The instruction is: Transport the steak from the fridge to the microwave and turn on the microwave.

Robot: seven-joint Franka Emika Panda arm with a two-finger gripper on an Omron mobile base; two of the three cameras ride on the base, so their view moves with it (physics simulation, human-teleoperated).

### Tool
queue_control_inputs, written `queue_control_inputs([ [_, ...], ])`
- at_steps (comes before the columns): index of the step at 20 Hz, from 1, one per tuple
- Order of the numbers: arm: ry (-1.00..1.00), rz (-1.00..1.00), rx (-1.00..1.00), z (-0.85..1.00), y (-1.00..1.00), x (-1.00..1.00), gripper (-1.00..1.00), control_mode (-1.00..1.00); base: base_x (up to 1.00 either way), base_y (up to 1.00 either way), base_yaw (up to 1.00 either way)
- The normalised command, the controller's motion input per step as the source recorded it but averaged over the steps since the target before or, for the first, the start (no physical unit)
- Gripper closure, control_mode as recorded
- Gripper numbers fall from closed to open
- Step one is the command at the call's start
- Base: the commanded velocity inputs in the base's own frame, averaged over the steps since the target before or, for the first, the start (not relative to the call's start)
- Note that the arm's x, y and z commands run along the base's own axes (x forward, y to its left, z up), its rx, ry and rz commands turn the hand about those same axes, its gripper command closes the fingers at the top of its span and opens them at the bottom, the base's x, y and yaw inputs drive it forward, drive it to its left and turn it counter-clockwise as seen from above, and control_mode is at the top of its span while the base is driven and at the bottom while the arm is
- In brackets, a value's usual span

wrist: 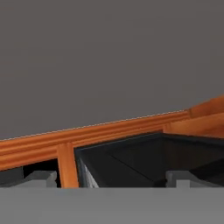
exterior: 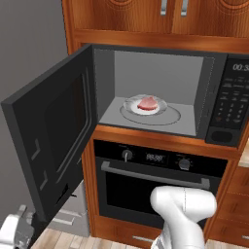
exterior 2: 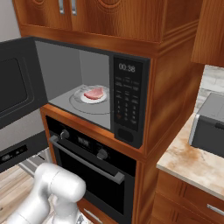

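Gripper (exterior: 22, 228) open, empty, low beside the microwave door (exterior: 53, 141).
Door stood swung wide at left; steak (exterior: 147, 103) lay on a plate (exterior: 159, 108) on the turntable (exterior: 168, 118) inside the microwave (exterior: 221, 138). Transport judged done; closing and starting via keypad (exterior: 232, 104) remained.

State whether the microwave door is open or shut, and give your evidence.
Open. The microwave door is swung wide to the left, exposing the cavity, where the steak sits on the glass turntable.
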Motion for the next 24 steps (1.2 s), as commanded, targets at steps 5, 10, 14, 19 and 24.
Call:
queue_control_inputs([
  [5, -0.13, -0.01, 0.29, 0.6, -0.37, -0.07, -1.0, -1.0, 0.0, 0.0, 0.0],
  [10, -0.29, -0.14, 0.27, 0.66, -0.97, -0.84, -1.0, -1.0, 0.0, 0.0, 0.0],
  [14, -0.32, -0.16, 0.24, 0.75, -1.0, -0.6, -1.0, -1.0, 0.0, 0.0, 0.0],
  [19, -0.14, -0.23, 0.17, 0.51, -0.89, 0.29, -1.0, -1.0, 0.0, 0.0, 0.0],
  [24, 0.0, -0.25, 0.24, 0.49, -0.98, 0.7, -1.0, -1.0, 0.0, 0.0, 0.0],
])
